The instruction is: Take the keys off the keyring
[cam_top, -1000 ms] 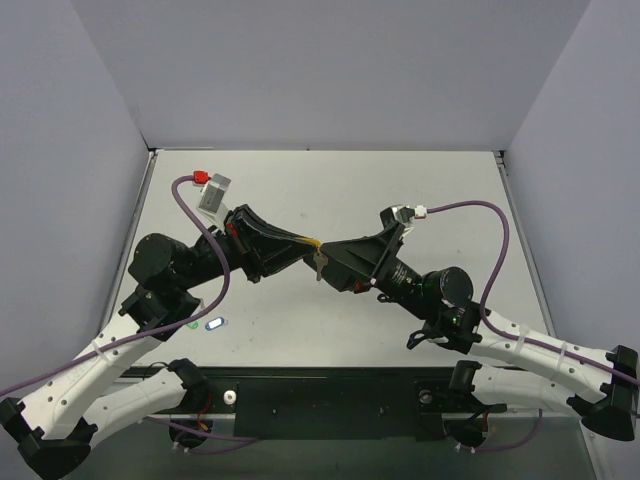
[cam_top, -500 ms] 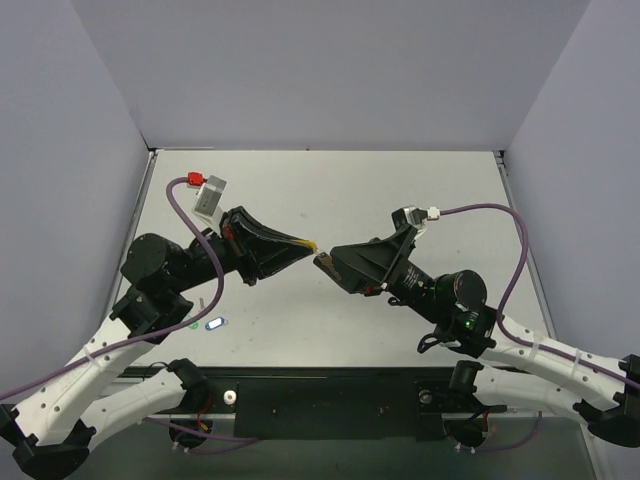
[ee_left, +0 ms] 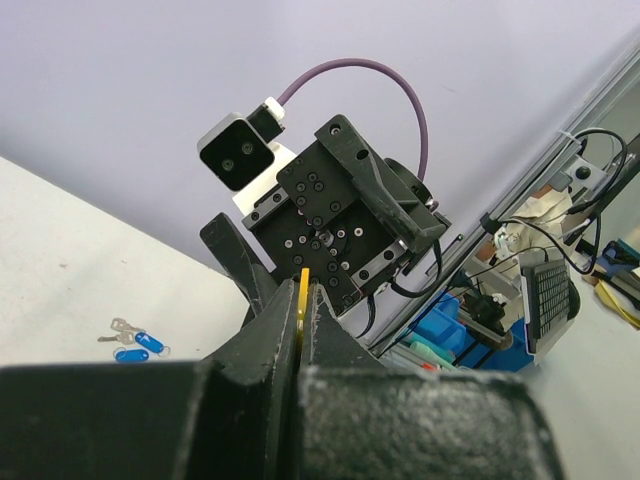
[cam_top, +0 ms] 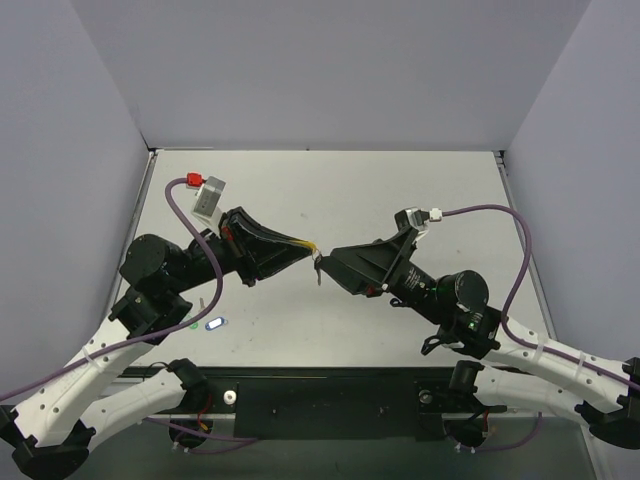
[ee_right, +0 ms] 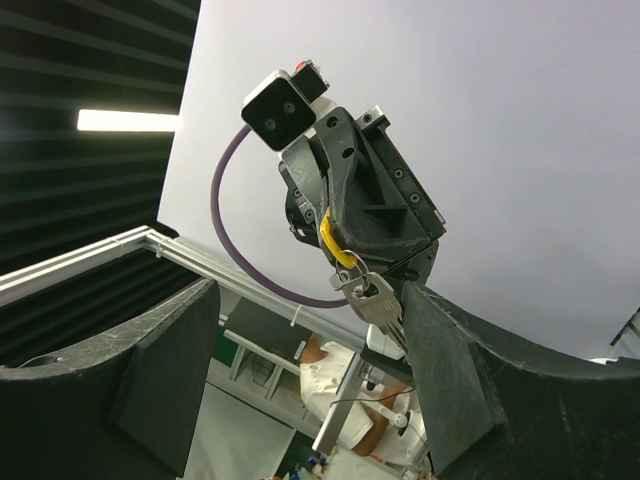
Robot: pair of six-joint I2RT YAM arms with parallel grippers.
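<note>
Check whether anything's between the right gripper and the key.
Nothing visible. The key hangs free below the yellow tag pinched by the left gripper, in open air just ahead of the right gripper, whose jaws are open.

a white-and-blue tag (cam_top: 214, 323) lies just beside a green tag (cam_top: 193, 324) on the grey table (cam_top: 300, 190).

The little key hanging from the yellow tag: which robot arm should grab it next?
The right one, probably. The left gripper is shut on the yellow tag, so it is busy. The right gripper is open, and the key dangles free right in front of it.
</note>
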